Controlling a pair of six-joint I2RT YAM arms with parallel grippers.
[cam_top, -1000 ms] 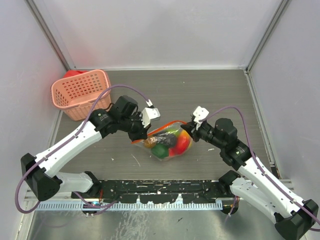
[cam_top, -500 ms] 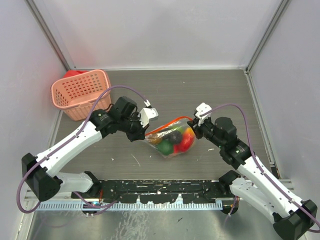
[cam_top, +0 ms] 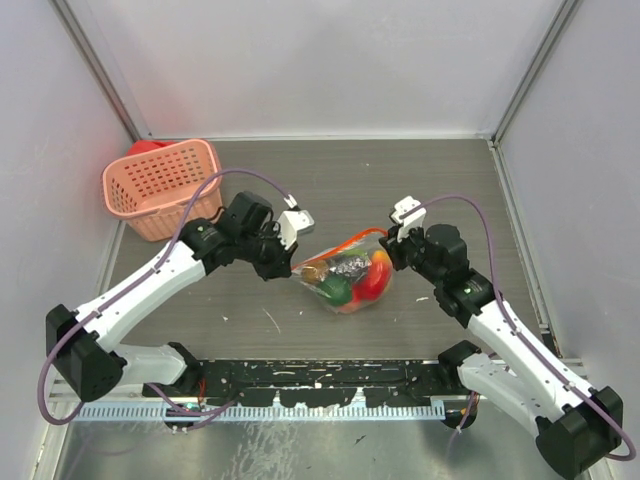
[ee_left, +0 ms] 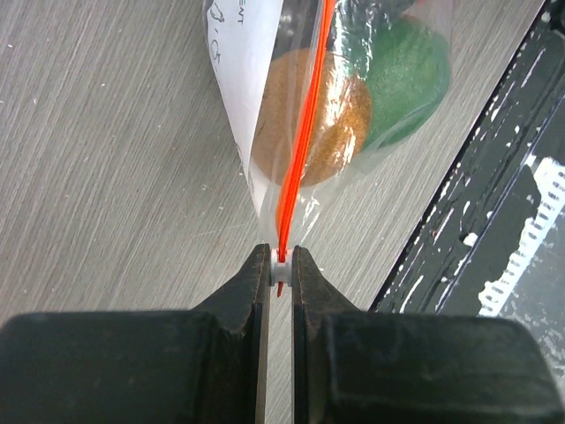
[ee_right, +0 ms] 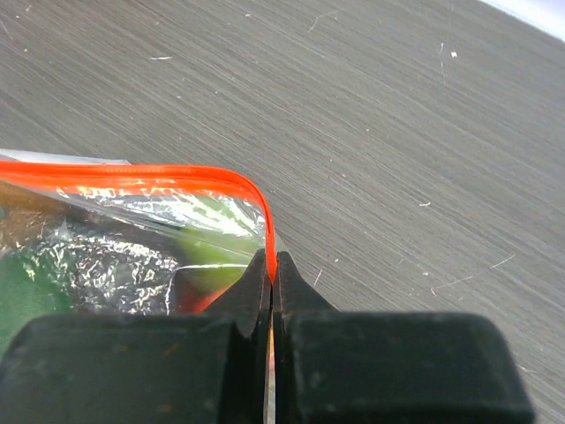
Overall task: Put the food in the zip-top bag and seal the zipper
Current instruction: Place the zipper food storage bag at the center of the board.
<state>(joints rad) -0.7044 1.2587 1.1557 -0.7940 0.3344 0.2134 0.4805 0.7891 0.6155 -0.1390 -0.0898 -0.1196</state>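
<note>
The table [cam_top: 400, 180] holds the basket [cam_top: 160, 185] at 10 o'clock. The bag [cam_top: 348, 275] is at centre, with the food [cam_top: 368, 280] inside. The left gripper [ee_left: 280, 265] pinches the whitish tip of the zipper [ee_left: 305, 132] at the bag's 9 o'clock. The right gripper [ee_right: 271, 265] pinches the zipper's other end at 2 o'clock.

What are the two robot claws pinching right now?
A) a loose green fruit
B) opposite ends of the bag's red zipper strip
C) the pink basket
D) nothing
B: the left gripper is shut on the zipper at its whitish tip, the right gripper on its other end.
</note>
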